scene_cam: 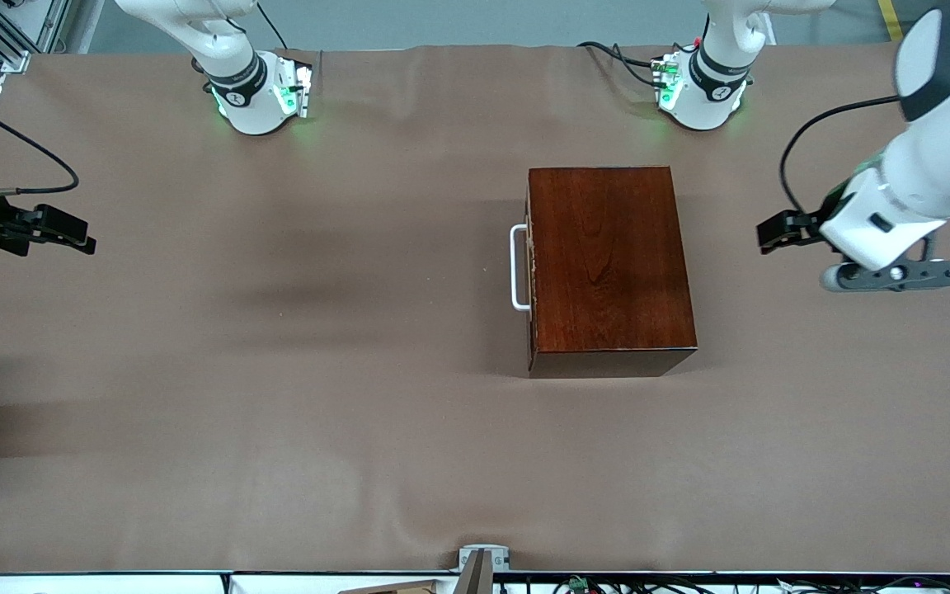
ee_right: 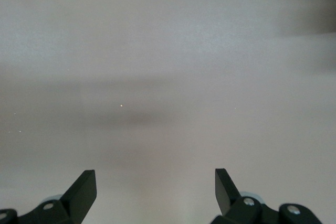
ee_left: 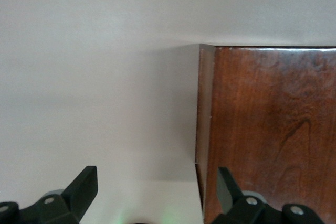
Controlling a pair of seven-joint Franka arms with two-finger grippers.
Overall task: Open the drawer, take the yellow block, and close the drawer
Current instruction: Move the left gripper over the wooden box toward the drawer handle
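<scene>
Drawer (scene_cam: 530, 268) looks fully shut inside the dark wooden box (scene_cam: 609, 260), which sits on the brown table (scene_cam: 277, 412) toward the left arm's end. Its white handle (scene_cam: 518, 268) faces the right arm's end, so my guess is that arm does the pulling. The box's long axis runs from the robot bases toward the front camera. No yellow block showing, presumably it's inside. Left gripper (ee_left: 157, 190) hovers just off the box's closed side with fingers spread, holding nothing. Right gripper (ee_right: 156, 187) hangs over bare table, well apart from the box, also wide open and empty, just waiting.
</scene>
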